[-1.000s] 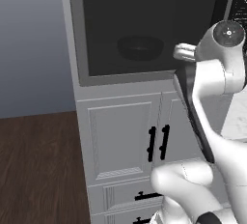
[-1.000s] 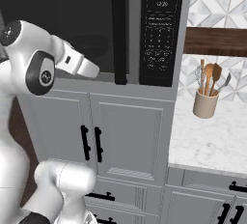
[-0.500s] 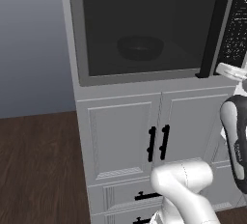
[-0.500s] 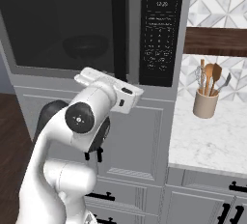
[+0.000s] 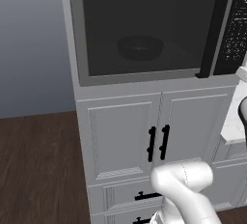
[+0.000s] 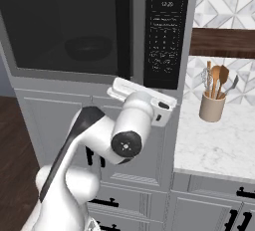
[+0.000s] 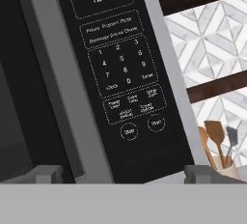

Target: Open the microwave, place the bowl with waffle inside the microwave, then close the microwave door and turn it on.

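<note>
You see the microwave door (image 5: 144, 30) shut with the bowl with waffle (image 5: 140, 47) dim behind its glass, while the tool (image 7: 116, 175), its fingers (image 7: 47, 174) set wide apart and holding nothing, faces the black button panel (image 7: 123, 73) on the microwave (image 6: 94, 26), right of the handle (image 6: 123, 26).

microwave door (image 5: 144, 30) — dark glass, matt grey frame
</note>
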